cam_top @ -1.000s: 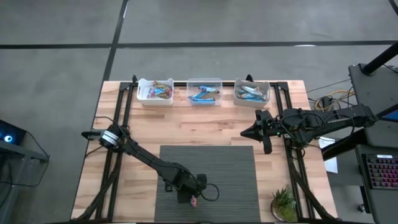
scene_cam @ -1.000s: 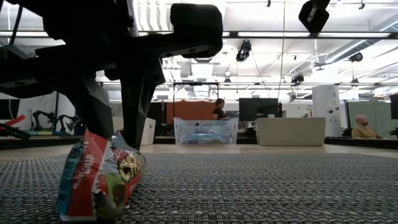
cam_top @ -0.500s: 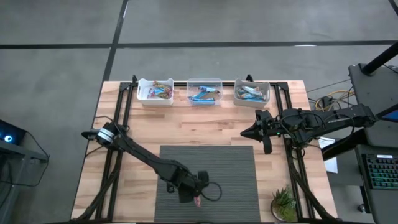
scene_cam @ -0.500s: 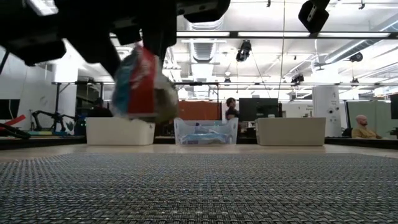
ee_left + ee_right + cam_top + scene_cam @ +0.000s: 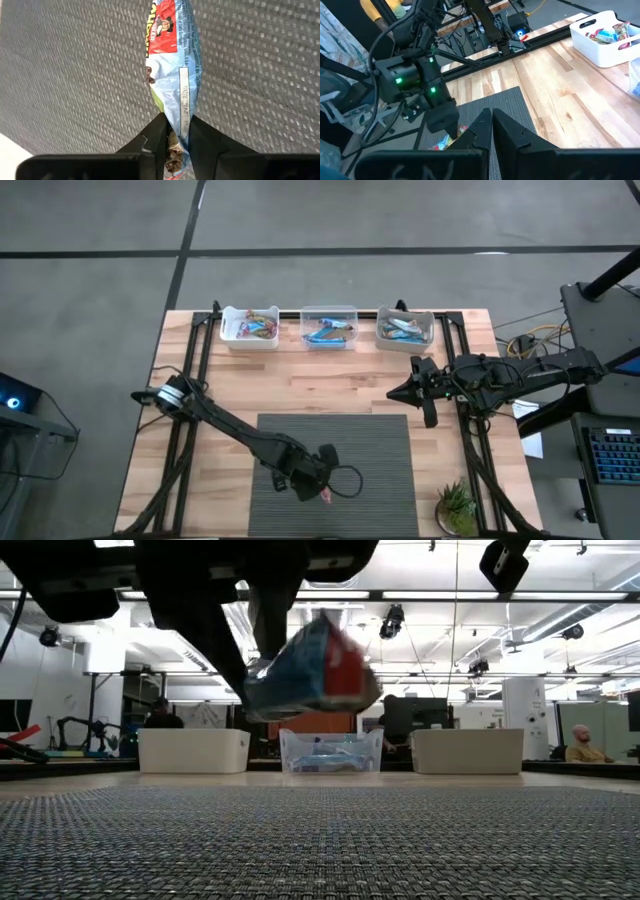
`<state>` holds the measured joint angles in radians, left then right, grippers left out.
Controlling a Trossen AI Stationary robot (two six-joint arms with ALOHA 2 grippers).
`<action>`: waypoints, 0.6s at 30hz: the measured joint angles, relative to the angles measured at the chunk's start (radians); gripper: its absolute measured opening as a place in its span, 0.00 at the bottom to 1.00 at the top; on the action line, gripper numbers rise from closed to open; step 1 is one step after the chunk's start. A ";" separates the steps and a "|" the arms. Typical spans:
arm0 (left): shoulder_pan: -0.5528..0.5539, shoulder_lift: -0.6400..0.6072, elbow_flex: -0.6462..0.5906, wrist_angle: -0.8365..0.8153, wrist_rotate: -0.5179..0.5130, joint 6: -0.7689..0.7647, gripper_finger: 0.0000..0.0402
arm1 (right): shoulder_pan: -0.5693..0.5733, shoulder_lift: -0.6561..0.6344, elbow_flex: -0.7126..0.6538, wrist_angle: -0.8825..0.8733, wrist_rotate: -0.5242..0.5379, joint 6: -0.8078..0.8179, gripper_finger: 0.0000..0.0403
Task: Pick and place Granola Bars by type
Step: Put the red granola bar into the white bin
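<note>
A multicoloured red, blue and green granola bar [image 5: 172, 70] hangs above the dark woven mat [image 5: 380, 450], with my left gripper [image 5: 175, 126] shut on it near the table's near edge. In the low view the bar [image 5: 315, 675] floats clear of the mat, tilted close to level. In the high view it [image 5: 326, 496] shows just below my left gripper [image 5: 320, 484]. My right gripper [image 5: 392, 393] waits shut at the mat's far right corner, holding nothing; its fingers [image 5: 491, 125] lie together. My left gripper pinches one end of the bar's wrapper [image 5: 179, 125] between its two fingers [image 5: 156, 137], coming steeply from above. The fingers grip the bar's flat faces, and the rest of it sticks out beyond the fingertips. The bar is lifted clear of the mat.
Three small bins stand in a row at the table's far edge: a white one [image 5: 249, 327] with multicoloured bars, a clear one [image 5: 328, 327] and another [image 5: 405, 328], both with blue bars. A small plant [image 5: 455, 508] sits at the near right corner.
My left gripper has risen from the mat, rolled about its own axis and drifted a little toward the table's right. The bar, which lay on the mat, is now lifted clear and still nearly level.
</note>
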<state>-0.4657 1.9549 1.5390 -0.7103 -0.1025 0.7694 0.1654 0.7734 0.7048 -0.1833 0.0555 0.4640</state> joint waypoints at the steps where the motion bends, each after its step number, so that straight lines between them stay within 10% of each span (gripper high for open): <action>1: 0.002 -0.005 0.000 -0.013 -0.001 -0.008 0.13 | 0.000 0.000 0.000 0.000 0.000 -0.001 0.02; 18: 0.161 -0.197 -0.003 -0.158 -0.079 -0.087 0.13 | 0.000 0.000 0.000 0.000 0.000 -0.004 0.02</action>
<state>-0.3049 1.7576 1.5356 -0.8685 -0.1814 0.6828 0.1654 0.7734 0.7048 -0.1832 0.0554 0.4599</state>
